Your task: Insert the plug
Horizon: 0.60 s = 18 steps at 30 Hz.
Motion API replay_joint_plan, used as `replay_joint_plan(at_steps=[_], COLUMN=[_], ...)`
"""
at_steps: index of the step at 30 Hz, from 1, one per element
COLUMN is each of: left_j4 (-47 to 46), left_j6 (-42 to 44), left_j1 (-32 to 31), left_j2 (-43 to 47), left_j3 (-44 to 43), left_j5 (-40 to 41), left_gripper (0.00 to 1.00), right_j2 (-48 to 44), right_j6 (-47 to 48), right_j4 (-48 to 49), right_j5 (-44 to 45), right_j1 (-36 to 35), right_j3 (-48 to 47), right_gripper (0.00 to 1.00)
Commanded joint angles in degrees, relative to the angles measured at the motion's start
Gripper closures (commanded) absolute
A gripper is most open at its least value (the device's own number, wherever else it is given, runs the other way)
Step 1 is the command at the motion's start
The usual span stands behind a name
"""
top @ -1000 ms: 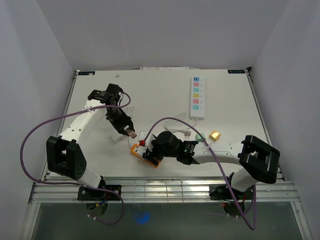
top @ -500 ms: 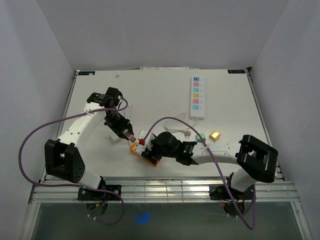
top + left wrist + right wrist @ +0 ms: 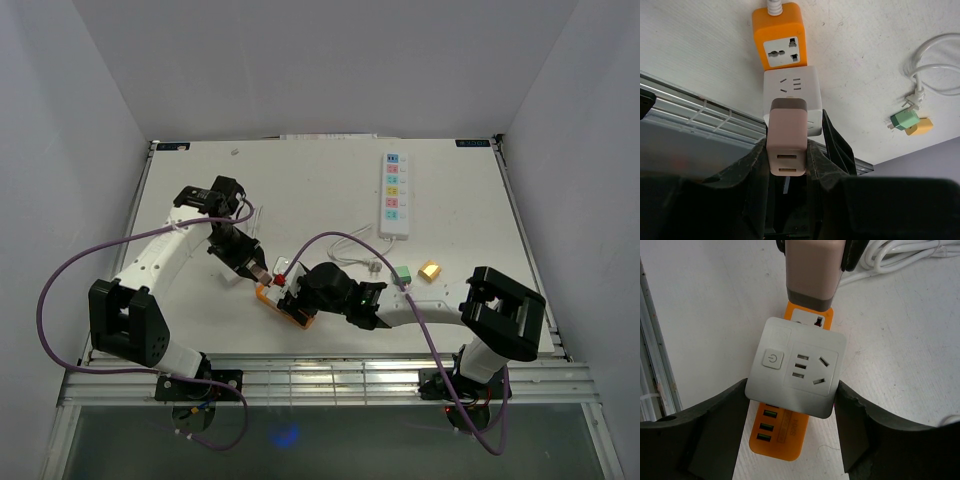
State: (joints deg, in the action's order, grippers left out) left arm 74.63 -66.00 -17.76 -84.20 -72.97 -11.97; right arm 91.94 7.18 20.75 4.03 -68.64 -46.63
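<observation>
Power strip lies beyond green adapter and yellow adapter.

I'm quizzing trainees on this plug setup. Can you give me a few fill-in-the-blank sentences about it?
The pink charger is gripped by the fingers of the ___ arm.
The right fingers clamp a white cube socket over the ___ power strip.
The small block beside the green adapter is ___.
Missing: left; orange; yellow.

We see two arms, left arm and right arm: white link shells, chunky black joint blocks. We've a purple cable looping off each one. Fingers matte black, wedge-shaped.
</observation>
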Motion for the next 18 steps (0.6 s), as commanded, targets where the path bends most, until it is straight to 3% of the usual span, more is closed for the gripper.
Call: replay_joint_plan(at_steps=[1,18], left_j4=[0.9,-4.0], left_j6=[-2.3,-5.9], left_j1=[-0.3,-1.8], left_j2=[1.7,-3.9], left_j3=[0.9,2.6], left_j5=[1.7,3.0], left_gripper=[1.00,1.00], right_j2=[1.3,0.4], right_j6=[1.8,1.1], right_j4=[0.5,3.1], right_j5=[2.0,0.9], right_j1=[0.3,0.3], right_j3=[-0.4,1.5], right_gripper=[0.50,0.49])
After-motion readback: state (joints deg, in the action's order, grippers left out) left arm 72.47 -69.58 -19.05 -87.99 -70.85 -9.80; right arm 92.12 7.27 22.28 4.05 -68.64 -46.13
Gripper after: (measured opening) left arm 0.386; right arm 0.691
